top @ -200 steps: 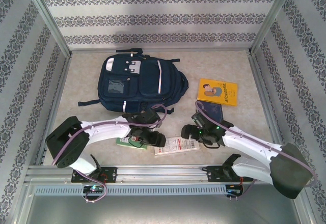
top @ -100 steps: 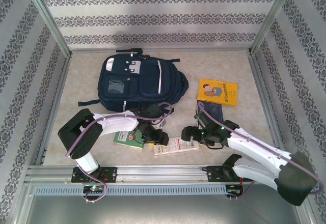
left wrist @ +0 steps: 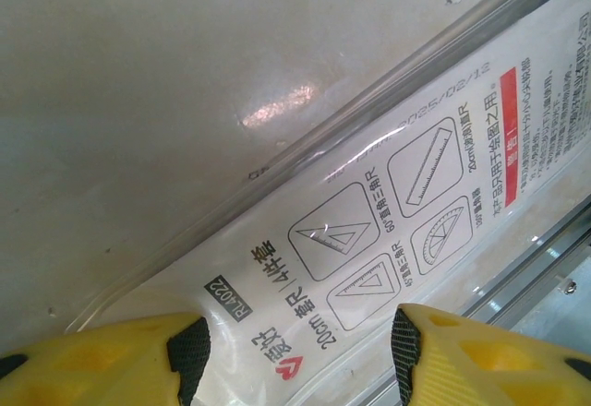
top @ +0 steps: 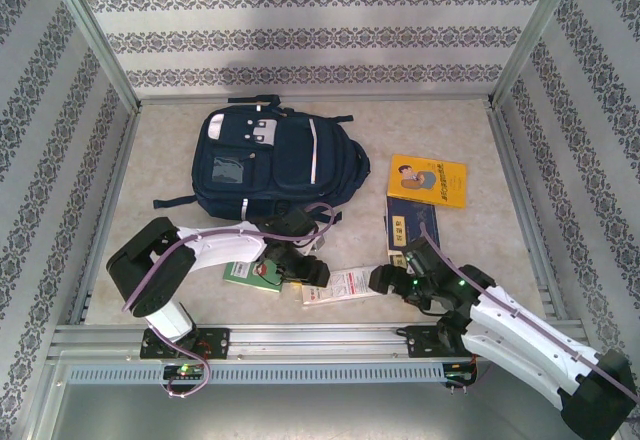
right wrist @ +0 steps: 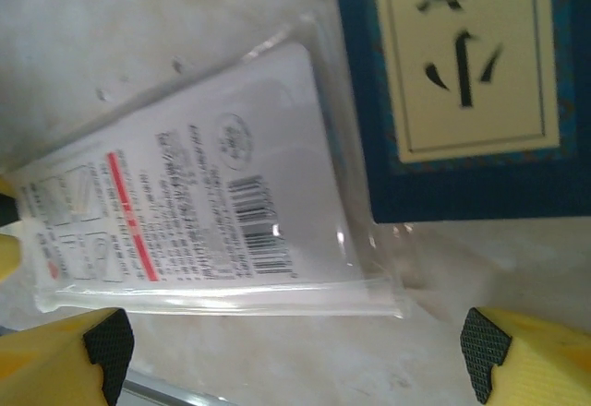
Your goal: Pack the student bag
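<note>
The student bag, navy with white stripes, lies flat at the back left of the table. A white ruler-set packet in clear plastic lies near the front edge. My left gripper hangs low over the packet's left end. In the left wrist view its yellow fingers stand open astride the packet, one on each side. My right gripper is at the packet's right end. Its jaws gape wide open over bare table, just short of the packet and a blue book.
A yellow book lies at the right, with the blue book just in front of it. A small green booklet sits under the left arm. The metal rail runs along the near edge, and patterned walls close in on three sides.
The right arm has drawn back toward the near edge, uncovering the blue book. The left arm has hardly moved, and its gripper is still at the packet's left end.
</note>
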Tool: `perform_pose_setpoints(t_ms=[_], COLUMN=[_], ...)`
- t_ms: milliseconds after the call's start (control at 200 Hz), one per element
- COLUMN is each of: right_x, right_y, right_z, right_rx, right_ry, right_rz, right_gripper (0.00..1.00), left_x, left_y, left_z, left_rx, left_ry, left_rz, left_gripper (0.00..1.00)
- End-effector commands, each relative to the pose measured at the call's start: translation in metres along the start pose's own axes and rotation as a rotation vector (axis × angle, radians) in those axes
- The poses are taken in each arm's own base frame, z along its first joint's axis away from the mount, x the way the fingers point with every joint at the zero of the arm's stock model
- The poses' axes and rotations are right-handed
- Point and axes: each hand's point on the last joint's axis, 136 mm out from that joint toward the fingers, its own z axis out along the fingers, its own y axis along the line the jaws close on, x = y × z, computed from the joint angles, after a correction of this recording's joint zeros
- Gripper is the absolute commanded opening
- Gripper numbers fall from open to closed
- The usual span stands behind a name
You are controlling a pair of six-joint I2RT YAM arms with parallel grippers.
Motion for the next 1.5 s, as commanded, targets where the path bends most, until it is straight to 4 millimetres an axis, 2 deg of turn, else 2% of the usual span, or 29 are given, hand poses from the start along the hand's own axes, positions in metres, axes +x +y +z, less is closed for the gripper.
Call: perform_pose_setpoints(t_ms=[0,230,525,794,1159,1324,1494], right_x=[0.002,0.005,-0.003,-0.003,-0.002,-0.002,-0.001], right_y=[0.004,0.009,0.02,0.021,0.029,0.026,0.023], right_z=[0.003,0.015,0.012,0.007,0.003,-0.001,0.006], right_rx=[-0.05,-0.134,-0.216,-0.238,-0.391,-0.411,-0.423], right_ry=[0.004,0.015,-0.016,-0.018,-0.023,-0.038,-0.032], right_rz=[0.039,0.066,0.074,0.093,0.172,0.186,0.2], right_gripper=[0.92,0.9,0.85,0.8,0.71,0.66,0.63], left_x=[0.01,0.009,0.014,0.017,0.018,0.017,0.015], left_y=[0.047,0.044,0.047,0.049,0.051,0.051,0.049], left_z=[0.038,0.043,0.048,0.048,0.052,0.054,0.054], left_rx=[-0.121,-0.098,-0.086,-0.093,-0.094,-0.093,-0.09], left_ry=[0.024,0.025,0.04,0.049,0.067,0.071,0.071], left_rz=[0.009,0.008,0.007,0.004,0.004,0.005,0.008], left_gripper=[0.6,0.56,0.51,0.5,0.49,0.48,0.49])
